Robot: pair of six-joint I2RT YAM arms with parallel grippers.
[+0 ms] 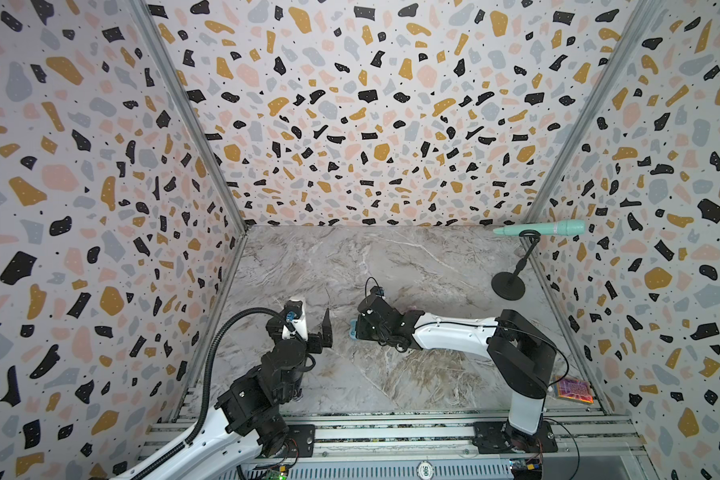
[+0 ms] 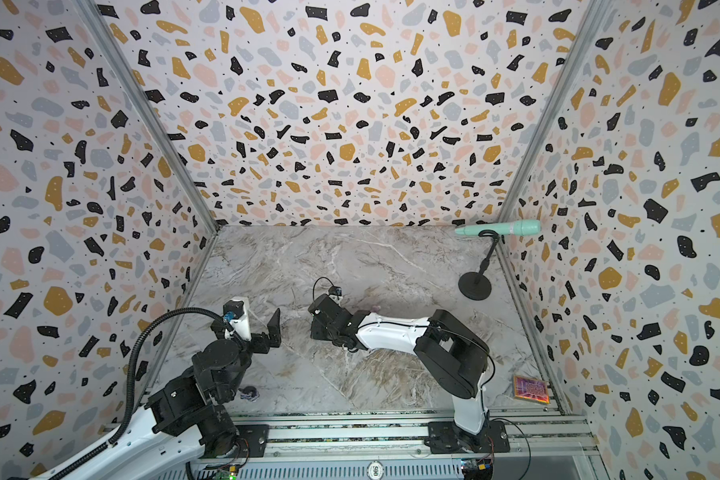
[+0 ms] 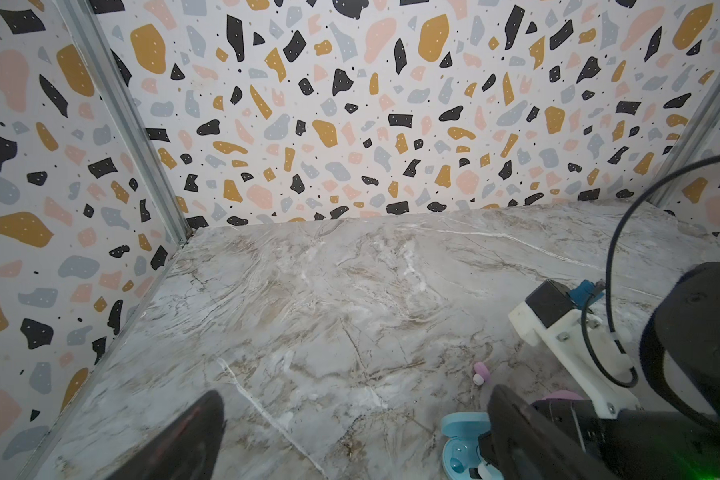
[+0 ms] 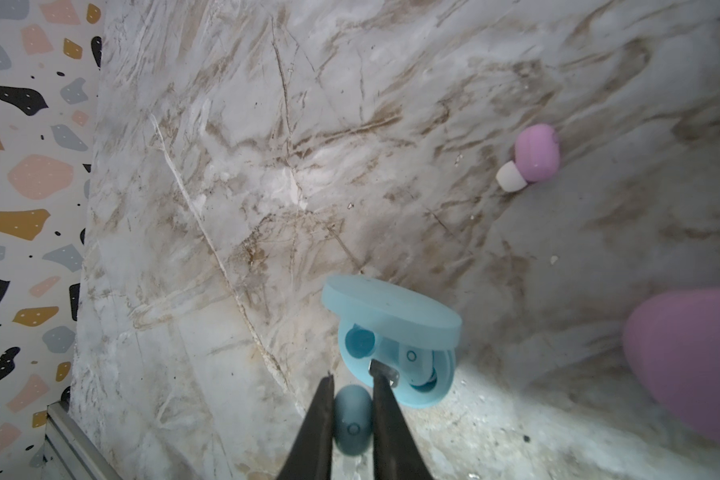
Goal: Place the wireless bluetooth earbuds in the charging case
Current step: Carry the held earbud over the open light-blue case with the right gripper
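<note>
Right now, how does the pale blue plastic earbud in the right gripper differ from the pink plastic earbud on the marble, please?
The pale blue earbud is pinched in the right gripper; the pink earbud lies loose on the marble table. The pink one shows a white tip, the blue none. Both are tiny.

On the marble bench point(image 1: 391, 257) the left tool point(image 1: 324, 332) stands wide open. The right tool point(image 1: 361, 327) points down over a blue case point(image 1: 352, 331), its tips hidden. At the far right a teal microphone point(image 1: 545, 229) rests on a black stand point(image 1: 508, 286). A colourful card point(image 1: 574, 390) lies at the near right.
</note>
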